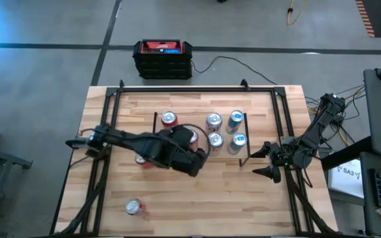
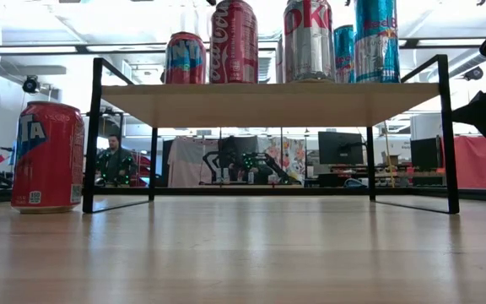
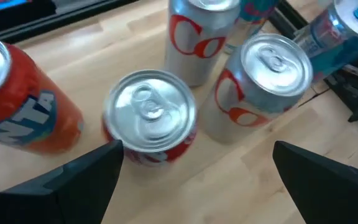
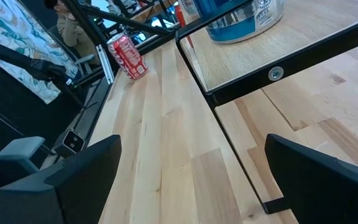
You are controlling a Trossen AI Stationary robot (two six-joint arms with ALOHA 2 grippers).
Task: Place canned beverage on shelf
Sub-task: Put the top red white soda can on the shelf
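The left claw (image 1: 192,142) hovers with fingers spread wide over the low light-wood shelf on thin black legs (image 1: 180,127), just above a red cola can (image 3: 149,118) standing upright there, gripping nothing; silver and blue cans stand at its three o'clock; the right claw (image 1: 264,160) waits wide apart beside the shelf's three o'clock edge; another red can (image 1: 133,207) stands on the wooden tabletop (image 1: 197,198) at seven o'clock.

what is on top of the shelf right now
Six drink cans stand upright on the shelf: two red cans, two silver cans and two blue cans. The left gripper covers part of one red can.
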